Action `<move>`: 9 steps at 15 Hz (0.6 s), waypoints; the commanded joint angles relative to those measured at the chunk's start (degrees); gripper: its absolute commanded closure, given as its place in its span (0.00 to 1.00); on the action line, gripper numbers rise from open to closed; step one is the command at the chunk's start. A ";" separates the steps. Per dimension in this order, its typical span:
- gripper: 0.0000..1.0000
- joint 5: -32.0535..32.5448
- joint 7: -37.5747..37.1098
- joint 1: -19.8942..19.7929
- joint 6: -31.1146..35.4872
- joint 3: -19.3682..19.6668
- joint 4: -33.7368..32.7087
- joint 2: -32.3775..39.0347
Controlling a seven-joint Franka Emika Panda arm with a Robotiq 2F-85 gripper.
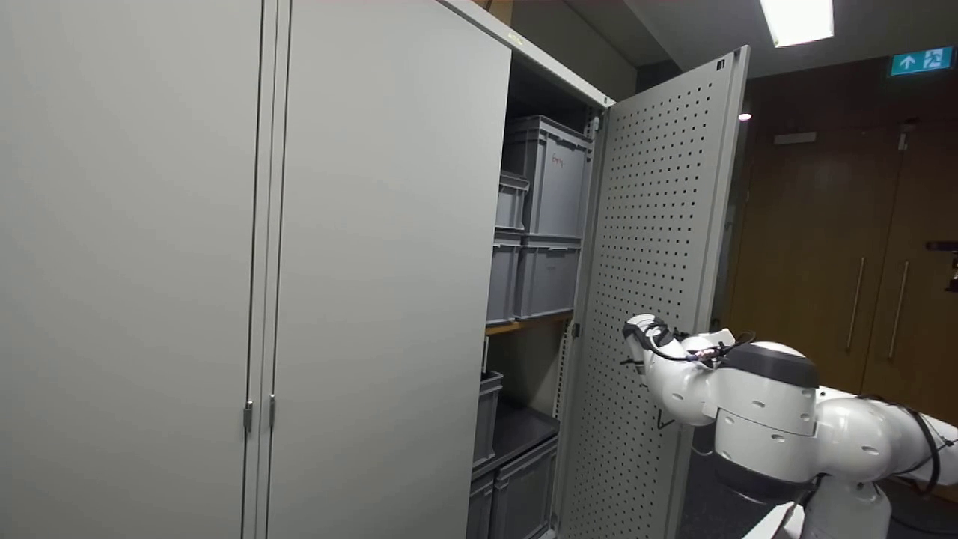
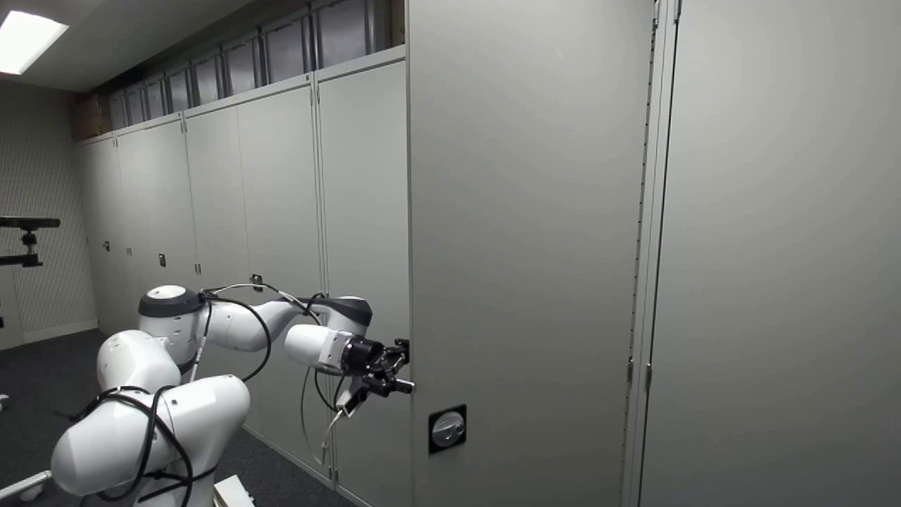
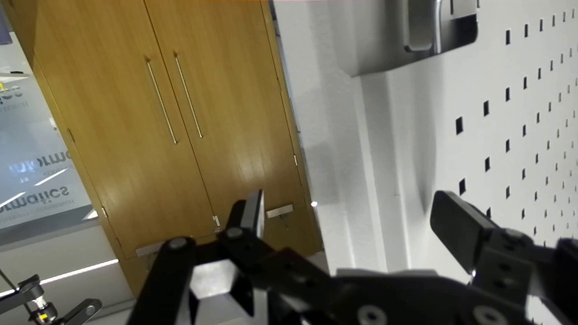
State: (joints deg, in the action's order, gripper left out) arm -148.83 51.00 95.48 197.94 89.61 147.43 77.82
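Wrist view: 1 gripper [image 3: 350, 198], 2 fingers [image 3: 454, 221] spread wide, nothing gripped; 1 perforated cabinet door [image 3: 433, 140], its free edge showing between the fingers, contact can't be told; beyond it, 2 wooden doors [image 3: 221, 122] with 2 long bar handles [image 3: 188, 95], one each; in an exterior view: 1 arm [image 2: 239, 327], both fingers ending right by that free edge; 1 round latch [image 2: 448, 430] on the outer face, lower than the gripper; in an exterior view: perforated cabinet door stands open on 1 cabinet [image 1: 389, 299]; 7 grey bins [image 1: 548, 281] countable inside, 4 upper, 3 lower; 1 green exit sign [image 1: 922, 61], upper right.
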 commanded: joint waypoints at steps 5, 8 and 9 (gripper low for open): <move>0.00 0.00 0.94 5.44 -0.03 1.75 -0.81 -2.00; 0.00 0.00 0.94 6.78 -0.01 1.74 -1.77 -2.00; 0.00 0.00 0.94 7.16 -0.02 1.73 -2.01 -2.05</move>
State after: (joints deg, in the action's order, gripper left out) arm -148.83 51.00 101.01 197.92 89.60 146.33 77.81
